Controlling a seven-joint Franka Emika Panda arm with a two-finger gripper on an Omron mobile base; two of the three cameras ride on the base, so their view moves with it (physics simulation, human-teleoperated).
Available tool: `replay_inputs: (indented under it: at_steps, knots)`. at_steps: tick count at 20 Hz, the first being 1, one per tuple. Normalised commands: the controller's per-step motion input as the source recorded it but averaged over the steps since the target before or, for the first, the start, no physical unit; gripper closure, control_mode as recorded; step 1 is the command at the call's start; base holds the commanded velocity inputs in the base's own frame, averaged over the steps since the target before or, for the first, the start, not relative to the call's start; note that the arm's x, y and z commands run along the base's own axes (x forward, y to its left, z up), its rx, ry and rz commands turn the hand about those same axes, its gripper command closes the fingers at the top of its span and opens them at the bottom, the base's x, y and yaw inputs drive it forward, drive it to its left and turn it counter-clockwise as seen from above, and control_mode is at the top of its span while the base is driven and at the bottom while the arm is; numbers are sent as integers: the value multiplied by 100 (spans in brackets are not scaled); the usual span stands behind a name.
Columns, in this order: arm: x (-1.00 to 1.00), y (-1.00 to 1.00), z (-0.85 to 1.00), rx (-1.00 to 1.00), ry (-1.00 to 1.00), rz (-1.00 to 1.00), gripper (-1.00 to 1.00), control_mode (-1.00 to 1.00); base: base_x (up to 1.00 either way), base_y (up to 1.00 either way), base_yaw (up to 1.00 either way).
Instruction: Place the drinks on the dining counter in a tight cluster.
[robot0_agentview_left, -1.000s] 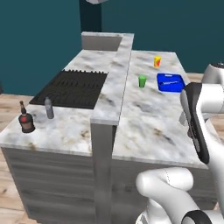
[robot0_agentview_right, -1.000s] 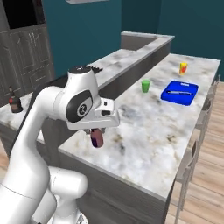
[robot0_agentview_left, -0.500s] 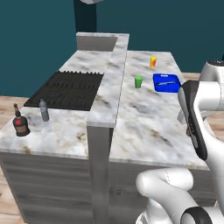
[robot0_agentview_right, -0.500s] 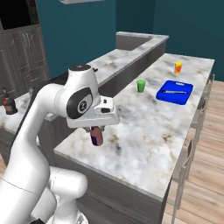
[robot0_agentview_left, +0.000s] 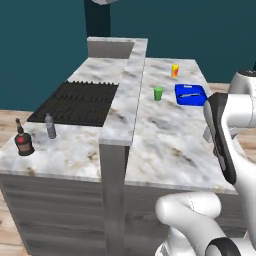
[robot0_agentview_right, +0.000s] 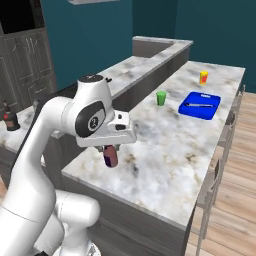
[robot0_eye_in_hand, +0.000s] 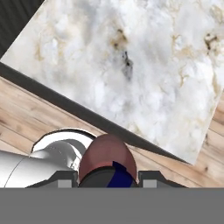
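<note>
Carrying the first drink to the dining counter.

At the worktop's front left corner I see the brown bottle (robot0_agentview_left: 23, 141) and water bottle (robot0_agentview_left: 50, 125). My gripper (robot0_agentview_right: 110, 156), jaws narrowed on the maroon bottle (robot0_agentview_right: 110, 156), hangs above the dining counter (robot0_agentview_right: 165, 150) near its front edge. Next: lower, release upright. Views have shifted since earlier; the base drove.

Left base view: behind and left of the gripper (robot0_agentview_right: 111, 156), looking forward and down. Right base view: behind-right, nearer it. Both share the dining counter (robot0_agentview_left: 165, 135) ahead. Hand view: looks straight down onto that marble below.
</note>
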Motion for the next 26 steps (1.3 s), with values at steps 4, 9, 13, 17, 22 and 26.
replay_inputs:
  at_steps: [4,9,13,17,22,26]
  knots:
    - [2,0,0,0,0,0,100,-100,0,0,0]
    - [71,0,3,0,0,13,100,-100,0,0,0]
    - [94,-6,6,0,1,29,100,-100,0,0,0]
    - [95,-3,0,0,0,17,100,-100,0,0,0]
    - [86,-29,0,-1,2,8,100,-100,0,0,0]
    - [58,-32,0,0,0,14,100,-100,0,0,0]
